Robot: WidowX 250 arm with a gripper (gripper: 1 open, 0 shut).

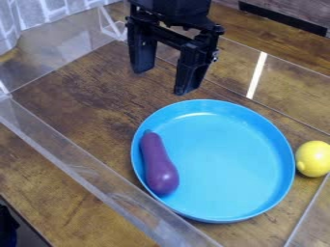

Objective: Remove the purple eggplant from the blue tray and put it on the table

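**At the tray's left edge: eggplant untouched, claw spread wide above**

In the lower middle of the frame you have the tray [238, 159], a round blue dish with a raised rim, sitting flat on the table [77, 125]. The eggplant [157, 162] lies inside it, along the left part of the dish, close against the rim. Its length runs roughly top to bottom in the picture, with the thicker end toward the bottom edge and the slimmer end pointing up.

Your gripper [171, 66] hangs at the upper middle of the frame, above and behind the tray's far rim. It points downward, and its two black fingers [142, 53] stand well apart with nothing between them: the claw is released and empty. It is clear of both the eggplant and the tray.

At the right edge of the frame a lemon [314, 158] rests on the table just beside the tray's rim, outside the dish.

A clear wall [91, 188] crosses the lower left, and light glares off the wood at the upper right.
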